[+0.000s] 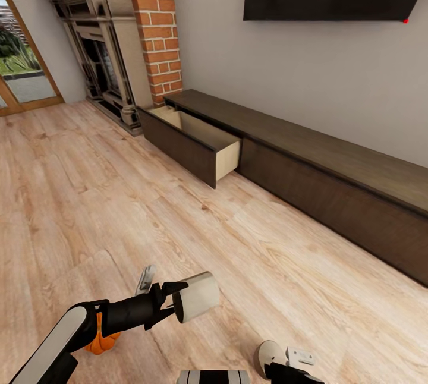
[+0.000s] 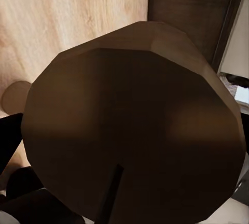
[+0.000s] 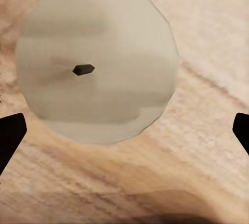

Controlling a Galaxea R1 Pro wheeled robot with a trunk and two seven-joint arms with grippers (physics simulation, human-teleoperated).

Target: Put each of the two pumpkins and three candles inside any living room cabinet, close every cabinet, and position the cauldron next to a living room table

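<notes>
A: Nearest you, your left claw (image 1: 178,301) is clamped on a short grey candle with a cream top (image 1: 199,296), pinched across its round sides. Judging by looks, it is light, rigid and smooth, so a side grip near mid-height suits it.

B: And my right claw (image 3: 124,125)?

A: Its fingers stand well apart, hovering over a second cream-topped stubby candle (image 3: 97,60) on the pale plank floor (image 1: 89,194). A small orange ribbed pumpkin (image 1: 102,341) peeks from behind your left arm. Farther off, the long dark-brown wooden cabinet (image 1: 333,188) has one pale-lined drawer (image 1: 196,143) pulled out.
</notes>
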